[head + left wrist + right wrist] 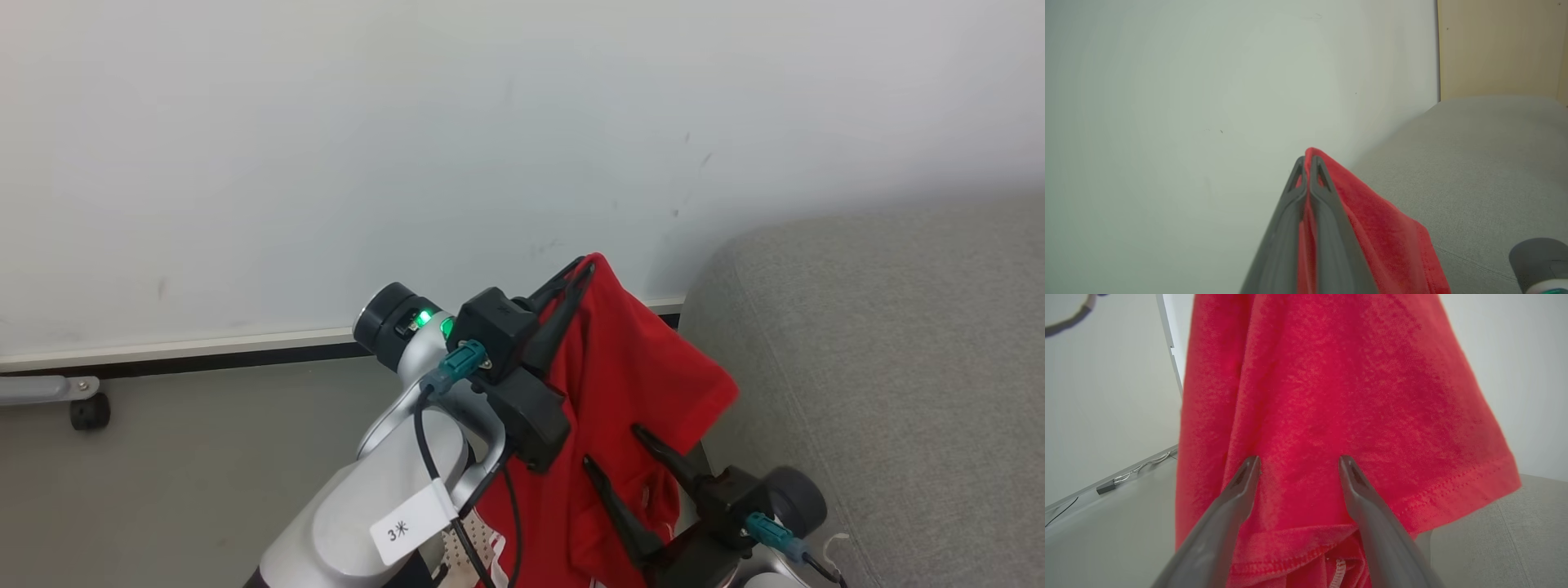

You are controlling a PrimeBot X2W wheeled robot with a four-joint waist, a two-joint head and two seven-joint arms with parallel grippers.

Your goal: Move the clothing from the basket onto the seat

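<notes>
The left gripper [581, 268] is pinched tight on the top fold of the red clothing [629, 367], holding it high so the cloth hangs free — probably to clear it for the grey seat [898, 367] just beside. The right gripper [612, 447] stands wide apart, close before the drape, gripping nothing. The garment's lower end is cut off, and its trim is hard to make out.

A soft red garment [620, 367] hangs in the air in loose folds, pinched at its topmost fold by the left gripper [582, 268], with a stitched hem along its lower right edge. Just to its right lies the large grey woven seat [882, 367], rounded at the edge.
</notes>
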